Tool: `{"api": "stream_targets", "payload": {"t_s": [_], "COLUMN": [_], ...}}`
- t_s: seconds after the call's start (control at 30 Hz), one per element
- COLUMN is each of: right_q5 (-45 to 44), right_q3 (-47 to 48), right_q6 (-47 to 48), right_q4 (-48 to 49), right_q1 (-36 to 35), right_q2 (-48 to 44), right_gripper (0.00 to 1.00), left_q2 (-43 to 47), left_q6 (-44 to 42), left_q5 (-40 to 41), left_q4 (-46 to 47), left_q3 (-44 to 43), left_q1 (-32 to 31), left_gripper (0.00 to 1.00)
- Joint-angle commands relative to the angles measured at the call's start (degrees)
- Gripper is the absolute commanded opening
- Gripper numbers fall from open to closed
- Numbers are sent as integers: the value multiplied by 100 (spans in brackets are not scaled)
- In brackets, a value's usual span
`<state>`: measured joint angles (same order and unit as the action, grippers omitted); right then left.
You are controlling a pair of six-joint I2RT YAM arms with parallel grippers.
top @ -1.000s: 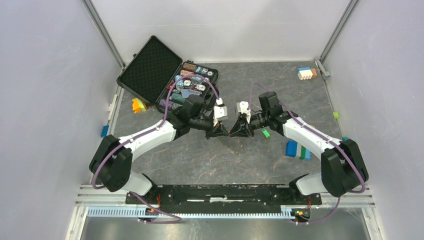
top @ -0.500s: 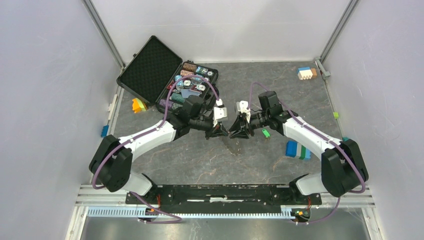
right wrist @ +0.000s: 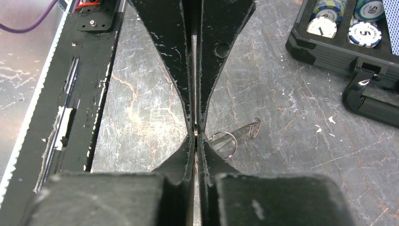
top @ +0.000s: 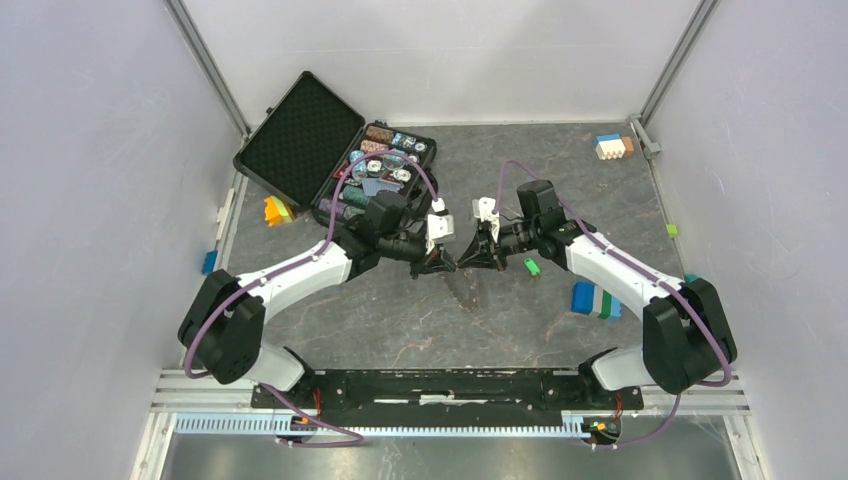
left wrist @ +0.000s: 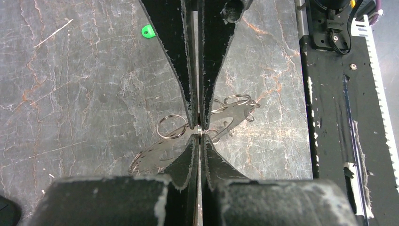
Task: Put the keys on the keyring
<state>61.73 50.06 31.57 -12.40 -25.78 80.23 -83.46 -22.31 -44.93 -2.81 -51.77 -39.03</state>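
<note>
Left gripper [left wrist: 200, 128]: pinched shut on the keyring [top: 466, 290], which hangs mid-table at its 5 o'clock, small empty rings fanned off it. Right gripper [right wrist: 195, 134]: closed on a thin metal edge, seemingly one of the small rings. Green key [left wrist: 148, 31]: loose on the table, at 3 o'clock of the right gripper. Risk, as we judge it: two pinches this close could twist the ring until it slips free.

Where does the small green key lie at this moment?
In the top view, the green key lies loose on the table, right of centre, just beside the right arm and up-left of the blue block stack.
</note>
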Motion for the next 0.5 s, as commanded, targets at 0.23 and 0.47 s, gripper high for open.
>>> {"api": "stream_targets", "payload": {"t_s": [0.23, 0.47], "right_q5": [-367, -183], "right_q3": [217, 1008], "right_q6": [-248, -10], "right_q4": [399, -356], "right_q1": [-23, -24], "right_q2": [-147, -313], "right_gripper": [0, 0], "left_q2": [97, 320], "left_q6": [-179, 275], "left_q5": [39, -473], "left_q4": [209, 177], "left_q3": [15, -202], "left_q1": [-10, 410], "left_gripper": [17, 52]}}
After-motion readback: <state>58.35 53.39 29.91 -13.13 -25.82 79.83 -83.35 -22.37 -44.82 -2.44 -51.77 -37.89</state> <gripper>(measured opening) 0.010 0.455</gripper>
